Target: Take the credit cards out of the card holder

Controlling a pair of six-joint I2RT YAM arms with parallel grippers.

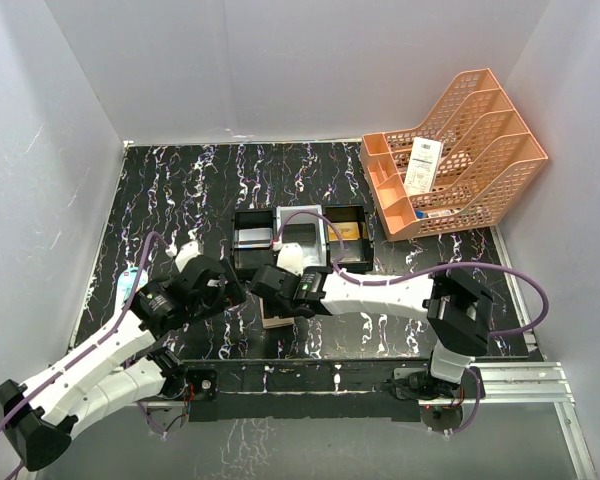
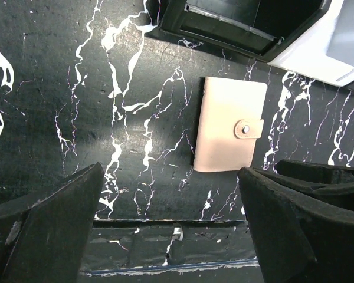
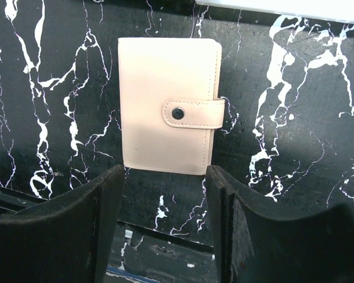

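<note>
Snapped shut and flat on the worktop (image 3: pixel 47 59), the card holder (image 3: pixel 168 106) lies just ahead of the right pincer (image 3: pixel 165 183), parted and empty like the left pincer (image 2: pixel 171 177); a shallow grab risks skidding it away.

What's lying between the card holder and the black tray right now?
Nothing. The left wrist view shows only bare marbled tabletop between the closed card holder and the tray.
</note>
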